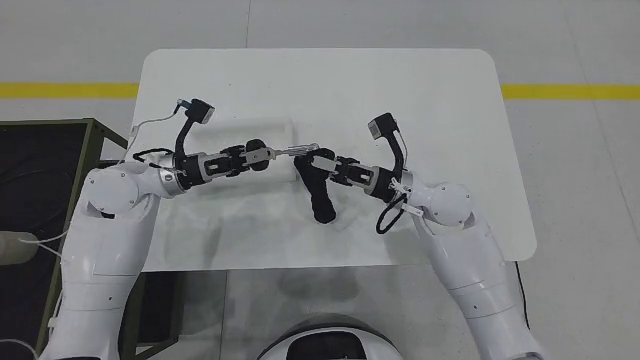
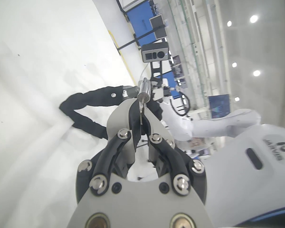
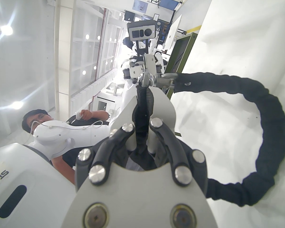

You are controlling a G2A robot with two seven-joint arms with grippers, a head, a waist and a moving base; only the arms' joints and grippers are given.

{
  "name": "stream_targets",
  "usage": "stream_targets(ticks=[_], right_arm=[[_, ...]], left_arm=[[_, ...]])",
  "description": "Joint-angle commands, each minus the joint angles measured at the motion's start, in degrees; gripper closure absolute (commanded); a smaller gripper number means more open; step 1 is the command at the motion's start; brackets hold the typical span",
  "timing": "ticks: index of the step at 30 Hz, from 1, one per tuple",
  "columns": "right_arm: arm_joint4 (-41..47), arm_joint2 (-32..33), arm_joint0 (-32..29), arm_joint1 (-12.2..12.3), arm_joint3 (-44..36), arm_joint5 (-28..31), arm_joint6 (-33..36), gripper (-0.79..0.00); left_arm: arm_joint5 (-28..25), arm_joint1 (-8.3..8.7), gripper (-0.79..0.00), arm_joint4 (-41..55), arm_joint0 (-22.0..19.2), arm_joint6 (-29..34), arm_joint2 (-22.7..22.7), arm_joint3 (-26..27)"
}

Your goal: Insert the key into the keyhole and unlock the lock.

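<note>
The left hand (image 2: 140, 106) is pinched shut on a thin, flat metal key (image 2: 141, 114), whose tip meets the shiny round lock cylinder (image 2: 144, 90) just beyond the fingertips. The right hand (image 3: 144, 96) is clamped on the black fabric-sleeved cable (image 3: 266, 119), which loops beside it over the white surface (image 2: 38, 36).

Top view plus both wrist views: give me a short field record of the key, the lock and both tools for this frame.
left tool: shut on key
right tool: shut on lock, at its black sleeve beside the cylinder
key: tip meets cylinder end; depth unclear
lock: loop hangs over table, contact unclear
</note>
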State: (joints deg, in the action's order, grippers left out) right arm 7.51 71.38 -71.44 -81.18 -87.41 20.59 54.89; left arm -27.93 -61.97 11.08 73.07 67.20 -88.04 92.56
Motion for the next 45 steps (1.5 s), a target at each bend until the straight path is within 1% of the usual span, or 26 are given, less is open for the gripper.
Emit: stream_targets(ticks=[1, 7, 13, 14, 18, 21, 25, 30, 32, 33, 36, 38, 40, 43, 45], right_arm=[[-0.2, 0.2, -0.1, 0.1, -0.4, -0.2, -0.2, 0.000], [-0.6, 0.7, -0.3, 0.5, -1.3, -0.5, -0.4, 0.000], [-0.9, 1.0, -0.3, 0.9, -1.9, -0.6, -0.7, 0.000], [-0.9, 1.0, -0.3, 1.0, -2.0, -0.7, -0.8, 0.000], [-1.2, 1.0, -0.4, 1.2, -2.0, -0.6, -1.2, 0.000], [-1.5, 0.9, -0.4, 1.4, -2.0, -0.5, -1.5, 0.000], [-1.7, 1.0, -0.5, 1.6, -1.9, -0.4, -1.8, 0.000], [-1.9, 1.5, -0.6, 1.9, -1.9, -0.2, -2.4, 0.000], [-1.8, 1.5, -0.7, 2.1, -1.9, -0.2, -2.5, 0.000], [-1.8, 1.6, -0.7, 2.2, -2.0, -0.2, -2.6, 0.000], [-1.9, 1.7, -0.8, 2.3, -2.1, -0.1, -2.7, 0.000], [-1.8, 1.7, -0.9, 2.5, -2.2, -0.2, -2.9, 0.000], [-1.9, 1.7, -0.9, 2.6, -2.2, -0.3, -3.0, 0.000], [-1.8, 1.6, -0.9, 2.7, -2.4, -0.6, -3.0, 0.000], [-1.8, 1.5, -1.0, 2.8, -2.5, -0.6, -3.0, 0.000]], left_arm=[[-3.9, -0.02, 0.000, -3.3, 0.7, -2.2, 0.1, 0.9], [-14.1, -0.21, 0.000, -11.0, 2.3, -10.2, 0.0, 3.6], [-25.1, -0.36, 0.000, -25.3, 3.3, -17.4, -0.6, 6.3], [-26.5, -0.46, 0.000, -27.8, 3.6, -19.3, -0.7, 6.5], [-29.5, -0.95, 0.000, -38.9, 4.4, -26.8, -1.2, 7.9], [-30.1, -1.57, 0.000, -48.6, 5.1, -34.6, -1.5, 8.9], [-30.1, -2.25, 0.000, -65.4, 5.5, -46.4, -1.3, 11.3], [-29.6, -2.72, 0.000, -85.5, 6.0, -63.7, -0.1, 12.0], [-28.0, -2.72, 0.000, -93.4, 6.2, -70.2, 0.9, 11.8], [-27.2, -2.68, 0.000, -97.5, 6.4, -74.5, 1.7, 11.1], [-25.2, -2.45, 0.000, -105.3, 6.6, -82.1, 3.2, 10.2], [-22.8, -2.23, 0.000, -110.4, 6.6, -87.2, 4.0, 9.6], [-21.0, -2.02, 0.000, -113.8, 6.8, -91.6, 4.7, 8.2], [-19.3, -1.81, 0.000, -116.3, 6.6, -96.0, 5.3, 6.4], [-19.6, -1.80, 0.000, -115.1, 6.4, -96.9, 5.5, 4.8]])
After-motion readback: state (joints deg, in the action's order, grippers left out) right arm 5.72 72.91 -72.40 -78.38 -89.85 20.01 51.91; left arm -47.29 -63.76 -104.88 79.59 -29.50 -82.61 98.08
